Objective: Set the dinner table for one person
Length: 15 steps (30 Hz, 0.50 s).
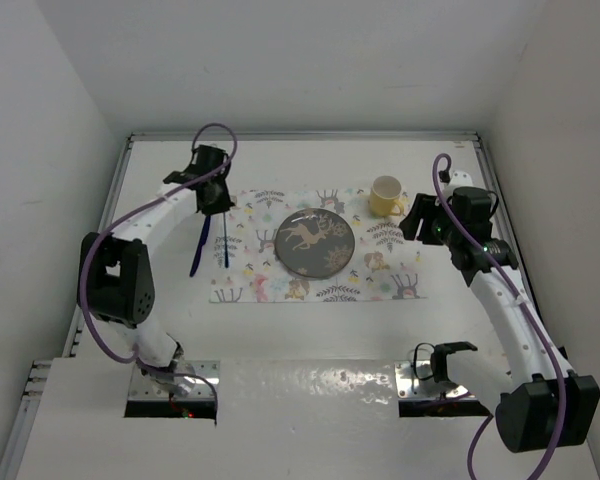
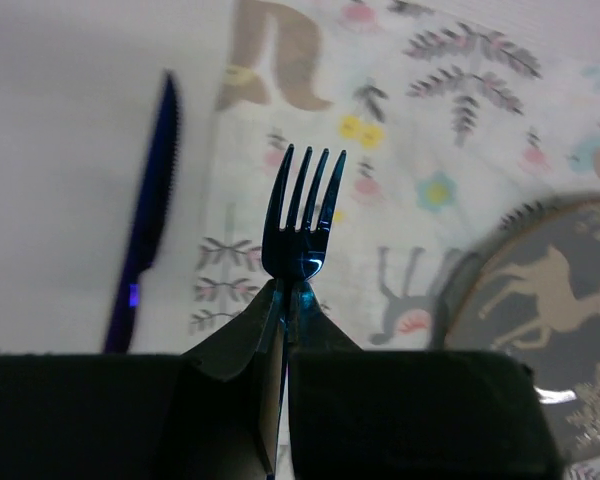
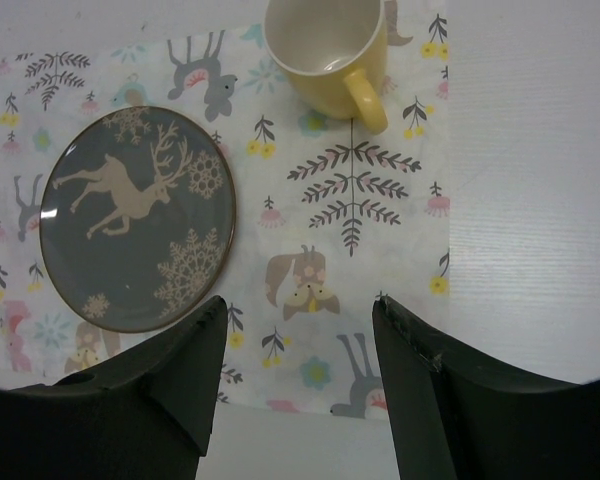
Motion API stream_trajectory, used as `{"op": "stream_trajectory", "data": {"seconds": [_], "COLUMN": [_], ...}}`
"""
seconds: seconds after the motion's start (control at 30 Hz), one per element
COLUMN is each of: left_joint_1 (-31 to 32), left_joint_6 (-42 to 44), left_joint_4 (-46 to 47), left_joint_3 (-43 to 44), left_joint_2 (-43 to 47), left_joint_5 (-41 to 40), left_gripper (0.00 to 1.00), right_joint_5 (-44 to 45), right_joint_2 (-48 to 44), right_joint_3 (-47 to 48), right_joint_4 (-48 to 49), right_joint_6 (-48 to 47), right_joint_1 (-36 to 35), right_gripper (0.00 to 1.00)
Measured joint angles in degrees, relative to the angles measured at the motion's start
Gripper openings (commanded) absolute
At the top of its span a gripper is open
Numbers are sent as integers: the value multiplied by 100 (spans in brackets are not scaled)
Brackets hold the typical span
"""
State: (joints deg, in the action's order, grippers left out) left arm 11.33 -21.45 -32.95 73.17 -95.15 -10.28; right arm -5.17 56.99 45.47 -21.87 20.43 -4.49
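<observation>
The white dinner table [image 1: 280,160] carries a white cloth mat [image 1: 380,270] printed with deer and leaves. A dark grey deer plate [image 1: 314,243] lies at the mat's middle, and a yellow mug [image 1: 385,195] stands at its far right corner. My left gripper [image 1: 212,195] is shut on a blue fork [image 2: 304,225], tines pointing away, over the mat's left edge [image 2: 420,110]. A blue knife [image 2: 145,225] lies on the bare table left of the mat. My right gripper [image 3: 298,310] is open and empty above the mat's right part, apart from the mug [image 3: 330,45] and the plate [image 3: 135,220].
Thin metal rails [image 1: 500,190] run along the table's edges, with white walls close behind and at both sides. Purple cables loop off both arms. Bare tabletop [image 3: 540,180] lies right of the mat.
</observation>
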Motion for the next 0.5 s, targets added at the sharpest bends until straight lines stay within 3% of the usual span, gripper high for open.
{"op": "stream_trajectory", "data": {"seconds": [0.23,0.5], "left_joint_1": [1034,1113], "left_joint_6": [-308,-514], "left_joint_4": [225,592], "left_joint_3": [66,4], "left_joint_2": [-476,-1126], "left_joint_5": [-68,-205], "left_gripper": [0,0], "right_joint_5": [2,7], "right_joint_2": [-11,-127], "right_joint_3": [-4,-133], "right_joint_4": [0,24], "right_joint_6": [2,-2], "right_joint_1": [0,0], "right_gripper": [59,59]}}
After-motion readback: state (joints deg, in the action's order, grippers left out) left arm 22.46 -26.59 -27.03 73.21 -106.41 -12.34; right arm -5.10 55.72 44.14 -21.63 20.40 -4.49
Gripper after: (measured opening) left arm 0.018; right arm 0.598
